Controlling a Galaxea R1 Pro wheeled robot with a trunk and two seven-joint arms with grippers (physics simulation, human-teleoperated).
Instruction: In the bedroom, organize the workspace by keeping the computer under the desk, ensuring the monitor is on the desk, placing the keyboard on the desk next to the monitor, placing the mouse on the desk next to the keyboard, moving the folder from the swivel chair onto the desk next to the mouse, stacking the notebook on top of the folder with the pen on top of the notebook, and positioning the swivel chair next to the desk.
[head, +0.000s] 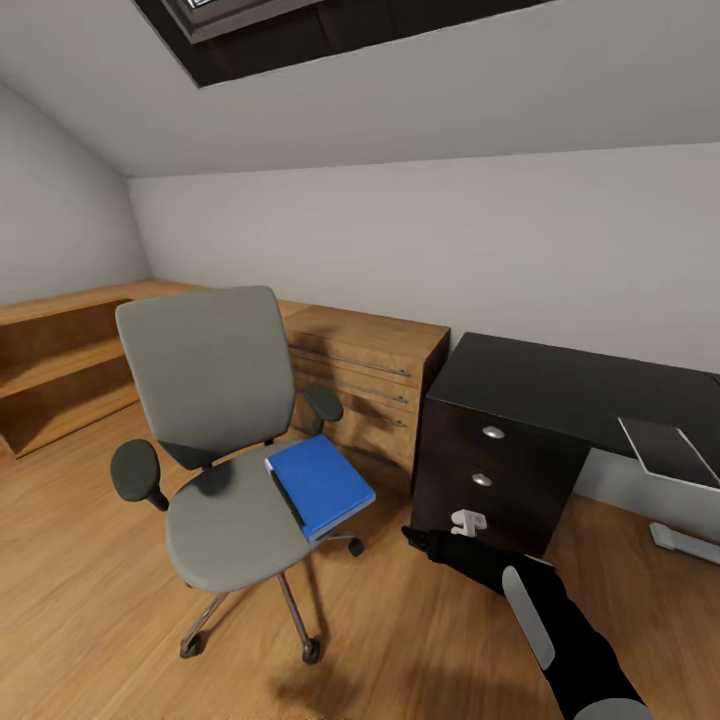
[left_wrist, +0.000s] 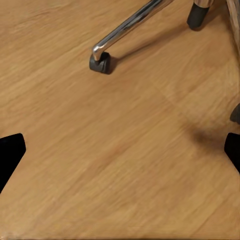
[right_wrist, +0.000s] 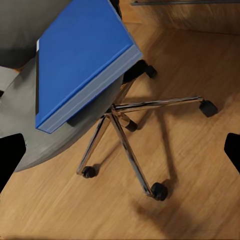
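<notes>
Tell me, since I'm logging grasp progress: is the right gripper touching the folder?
Apart. In the head view the right gripper hangs beside the chair, with bare floor between it and the folder on the swivel chair seat.

right arm (head: 560, 620): black, rounded, tapering | long grey oval inlay on forearm | gripper (head: 420, 540): black | fingers (right_wrist: 11, 155): black, blunt

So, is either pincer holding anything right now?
No. Both are open and empty; the folder lies untouched on the chair, right pincer short of it.
</notes>
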